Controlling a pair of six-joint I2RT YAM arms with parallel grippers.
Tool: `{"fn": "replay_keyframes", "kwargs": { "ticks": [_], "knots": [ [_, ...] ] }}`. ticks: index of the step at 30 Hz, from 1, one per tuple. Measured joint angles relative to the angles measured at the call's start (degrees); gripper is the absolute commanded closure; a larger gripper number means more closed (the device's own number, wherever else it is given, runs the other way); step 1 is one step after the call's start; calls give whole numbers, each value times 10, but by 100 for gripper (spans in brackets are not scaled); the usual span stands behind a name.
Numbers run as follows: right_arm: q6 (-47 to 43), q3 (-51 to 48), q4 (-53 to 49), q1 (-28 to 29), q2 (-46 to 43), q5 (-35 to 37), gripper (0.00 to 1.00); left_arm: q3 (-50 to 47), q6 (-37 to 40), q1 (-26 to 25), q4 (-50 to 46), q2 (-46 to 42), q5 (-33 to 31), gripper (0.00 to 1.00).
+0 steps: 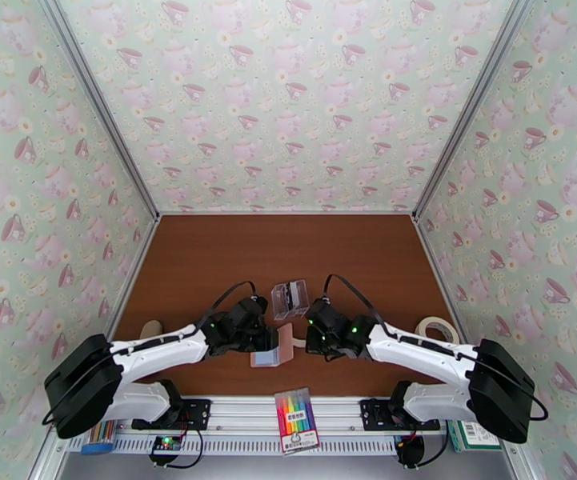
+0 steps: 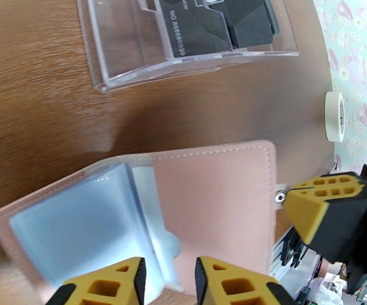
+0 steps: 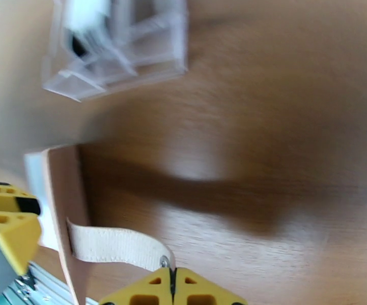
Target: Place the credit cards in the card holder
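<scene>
The pink card holder (image 1: 274, 350) lies open between my two grippers. Its blue-grey sleeves (image 2: 76, 224) face up, and one pink flap (image 2: 214, 209) is raised. My left gripper (image 2: 169, 283) stands narrowly open at the holder's near edge, with a sleeve edge between its fingers. My right gripper (image 3: 172, 286) is shut on the holder's cream snap tab (image 3: 114, 245), right of the raised flap (image 3: 63, 199). The dark credit cards (image 2: 208, 26) stand in a clear plastic box (image 1: 290, 299) just beyond the holder.
A roll of tape (image 1: 437, 328) lies at the right of the brown table (image 1: 288, 250), and a beige object (image 1: 150, 330) at the left. A pack of coloured pens (image 1: 297, 420) rests on the front rail. Patterned walls enclose three sides.
</scene>
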Motion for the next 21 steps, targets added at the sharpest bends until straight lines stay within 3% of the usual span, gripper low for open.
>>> {"fn": "replay_keyframes", "kwargs": {
  "ticks": [9, 14, 21],
  "knots": [
    [-7, -13, -8, -7, 0, 3, 99, 8, 0, -7, 7, 30, 4, 65],
    [-11, -13, -12, -12, -13, 10, 77, 8, 0, -7, 13, 41, 4, 65],
    [-22, -3, -44, -12, -65, 14, 74, 8, 0, -14, 18, 52, 4, 65]
  ]
}}
